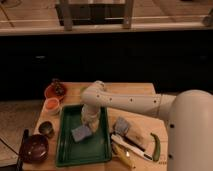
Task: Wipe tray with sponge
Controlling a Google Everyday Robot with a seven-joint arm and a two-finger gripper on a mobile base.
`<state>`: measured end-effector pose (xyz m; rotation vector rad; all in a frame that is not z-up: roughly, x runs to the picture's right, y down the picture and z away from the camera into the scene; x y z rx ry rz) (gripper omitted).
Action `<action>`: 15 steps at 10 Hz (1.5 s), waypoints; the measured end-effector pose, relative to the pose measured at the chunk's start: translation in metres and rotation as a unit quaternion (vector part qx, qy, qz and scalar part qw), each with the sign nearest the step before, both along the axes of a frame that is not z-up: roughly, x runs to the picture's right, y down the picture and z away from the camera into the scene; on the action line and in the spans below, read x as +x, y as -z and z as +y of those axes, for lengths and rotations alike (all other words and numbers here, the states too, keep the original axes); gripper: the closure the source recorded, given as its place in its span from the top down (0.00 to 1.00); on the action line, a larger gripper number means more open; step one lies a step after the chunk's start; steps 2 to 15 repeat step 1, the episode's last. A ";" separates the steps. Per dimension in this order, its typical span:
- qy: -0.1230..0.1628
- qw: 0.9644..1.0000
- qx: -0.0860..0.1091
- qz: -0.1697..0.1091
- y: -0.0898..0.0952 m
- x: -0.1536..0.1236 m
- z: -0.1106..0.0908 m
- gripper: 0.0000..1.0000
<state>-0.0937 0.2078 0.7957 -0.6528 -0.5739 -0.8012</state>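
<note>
The dark green tray (67,150) lies on the wooden table, left of centre. The blue-grey sponge (80,133) lies flat on the tray floor, near its middle. My white arm reaches in from the right and bends down over the tray. My gripper (89,125) points down at the upper right edge of the sponge, touching or just above it.
Left of the tray stand a red plate (54,91), an orange cup (51,105), a small dark cup (46,128) and a dark red bowl (34,148). To the right lie a beige block with a grey-blue piece (128,131), a white-handled tool (131,147), a green vegetable (155,147) and a banana (123,156).
</note>
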 end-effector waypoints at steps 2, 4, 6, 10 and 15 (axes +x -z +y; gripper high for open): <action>0.000 1.000 0.000 0.000 0.000 0.000 0.000 0.00; 0.000 1.000 0.000 0.000 0.000 0.000 0.000 0.00; 0.000 1.000 0.000 0.000 0.000 0.000 0.000 0.00; 0.000 1.000 0.000 0.000 0.000 0.000 0.000 0.00; 0.000 1.000 0.000 0.000 0.000 0.000 0.000 0.00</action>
